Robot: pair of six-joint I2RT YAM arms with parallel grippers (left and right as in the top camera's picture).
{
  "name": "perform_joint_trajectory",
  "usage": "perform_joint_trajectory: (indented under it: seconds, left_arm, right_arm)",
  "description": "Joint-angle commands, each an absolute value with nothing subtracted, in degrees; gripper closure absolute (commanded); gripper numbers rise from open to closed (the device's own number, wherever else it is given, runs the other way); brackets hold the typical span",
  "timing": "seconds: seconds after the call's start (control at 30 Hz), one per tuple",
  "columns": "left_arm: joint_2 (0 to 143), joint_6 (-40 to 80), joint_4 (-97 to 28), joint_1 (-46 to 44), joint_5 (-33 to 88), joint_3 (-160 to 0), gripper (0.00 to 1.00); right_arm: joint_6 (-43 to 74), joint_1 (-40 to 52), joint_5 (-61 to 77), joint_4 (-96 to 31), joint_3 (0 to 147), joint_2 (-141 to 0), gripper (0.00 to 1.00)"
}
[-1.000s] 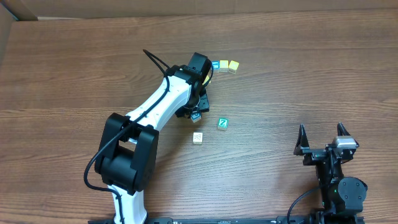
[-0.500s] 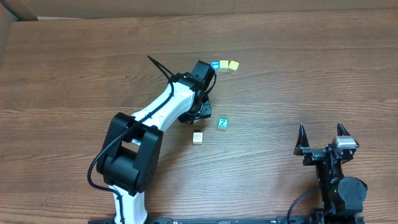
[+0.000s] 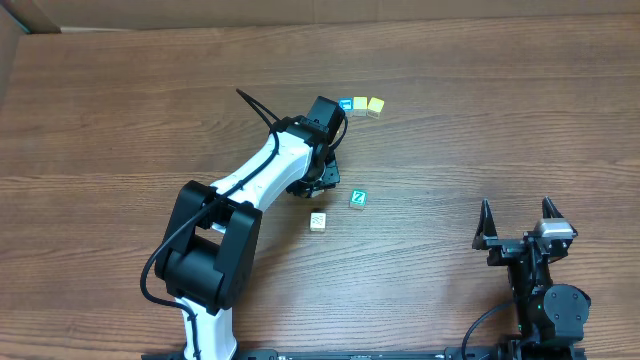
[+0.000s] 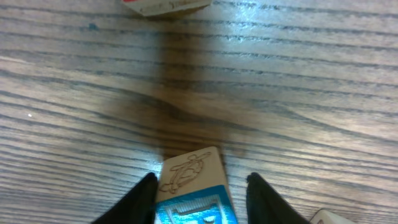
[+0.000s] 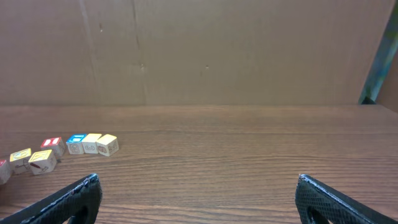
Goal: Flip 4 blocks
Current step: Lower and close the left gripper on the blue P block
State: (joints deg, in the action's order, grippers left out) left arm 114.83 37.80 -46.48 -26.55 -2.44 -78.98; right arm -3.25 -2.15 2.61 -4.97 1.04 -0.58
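Left wrist view, closest to the lens: we see the left gripper [image 4: 202,180] with its two dark fingers [image 4: 140,202] standing on either side of the blue-faced block [image 4: 189,169]. The block shows an engraved turtle face and a blue face, with the wooden table [image 4: 292,93] behind it. One finger looks pressed against the block and the other lies just beside it, so we cannot tell whether the grip has closed. Beyond, at the top edge, lies a red-and-cream block [image 4: 163,5], mostly cut off.

From overhead, nearest the table's front edge, we see the right gripper [image 3: 516,212] well apart from the blocks, its jaws spread wide with nothing between them. Farther in we find the pale patterned block [image 3: 318,221], then the teal Z block [image 3: 358,198] just beyond it and to its right. The left arm [image 3: 265,165] covers its own gripper and the block there, just beside the Z block. Farthest off, a blue-topped cube [image 3: 346,105] and two yellow cubes [image 3: 360,104] stand in a close row.
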Motion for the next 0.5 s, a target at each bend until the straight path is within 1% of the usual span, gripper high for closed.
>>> perform_joint_trajectory:
  seconds: [0.0,0.17,0.47]
  left_arm:
    - [115.81,38.02,-47.13,-26.26,-3.57,-78.52,0.64]
    - [114.72,37.04,-48.66,-26.17,-3.95,-78.87,0.62]
    - [112.90,35.75,-50.22,-25.76,-4.03,-79.92,0.63]
  right_arm:
    - [-3.44,-1.89,2.68,-4.60,0.45,-0.16,0.00]
    - [-3.44,-1.89,2.68,-4.60,0.45,-0.16,0.00]
    - [-3.44,-1.89,2.68,-4.62,0.45,-0.16,0.00]
